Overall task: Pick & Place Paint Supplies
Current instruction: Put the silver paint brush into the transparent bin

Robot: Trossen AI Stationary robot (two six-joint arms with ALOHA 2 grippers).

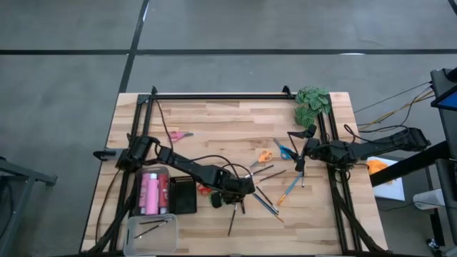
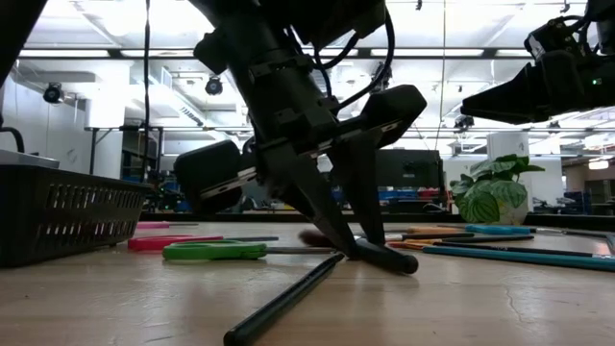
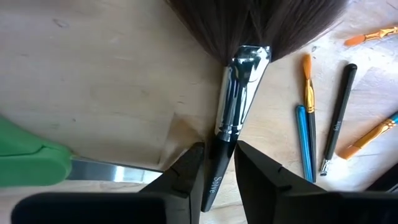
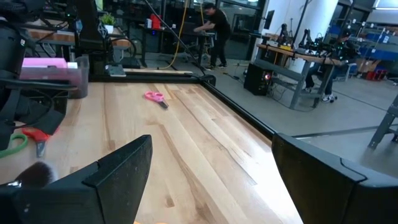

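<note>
About to grip a black-handled brush [image 3: 231, 124] by its handle, the left gripper [image 3: 216, 169] has its fingers [image 3: 186, 171] narrowed around it (bristles fanned on the tabletop [image 1: 214, 118]). Green scissors [image 2: 213, 251] lie just beside. More brushes [image 3: 308, 124] lie nearby. The right gripper [image 4: 208, 180] hovers with fingers wide, holding nothing.

Left claw [image 3: 214, 165] lowered at table centre, fingers nearly closed, right claw [image 4: 208, 177] raised, spread wide

bright ceiling strip lights backlight the low view into silhouettes; the table [image 1: 235, 118] is evenly lit with soft shadows.
</note>
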